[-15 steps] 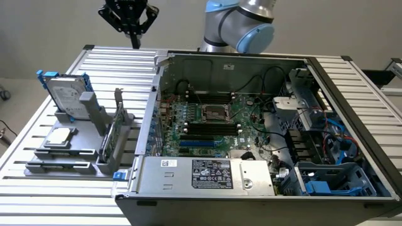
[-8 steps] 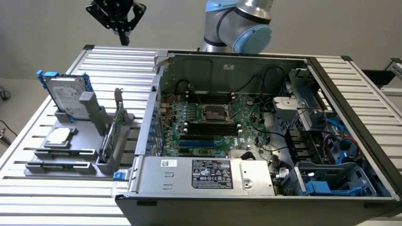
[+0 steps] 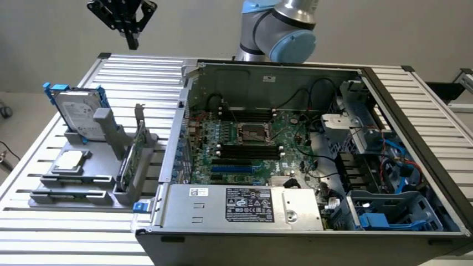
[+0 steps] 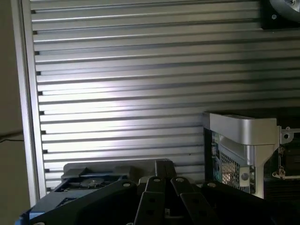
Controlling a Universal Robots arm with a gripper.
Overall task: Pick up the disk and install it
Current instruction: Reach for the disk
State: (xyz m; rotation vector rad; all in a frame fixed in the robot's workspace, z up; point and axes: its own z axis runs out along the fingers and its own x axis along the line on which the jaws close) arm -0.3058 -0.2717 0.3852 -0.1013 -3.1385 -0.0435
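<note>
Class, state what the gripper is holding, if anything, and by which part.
Nothing is held: the gripper hangs shut and empty, well apart from the disk, which stands in the grey rack.

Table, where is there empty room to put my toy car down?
Bare table slats lie in front of the grey rack, and more run along the exterior view's right edge beside the computer case. Crowded: the rack, where the disk stands, and inside the case.

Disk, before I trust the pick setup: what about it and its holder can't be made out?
- Exterior view: the disk's lower end, hidden inside the grey holder.
- Exterior view: print on its white label, too small.
- Wrist view: most of the holder, covered by the gripper and cut off by the edge.
</note>
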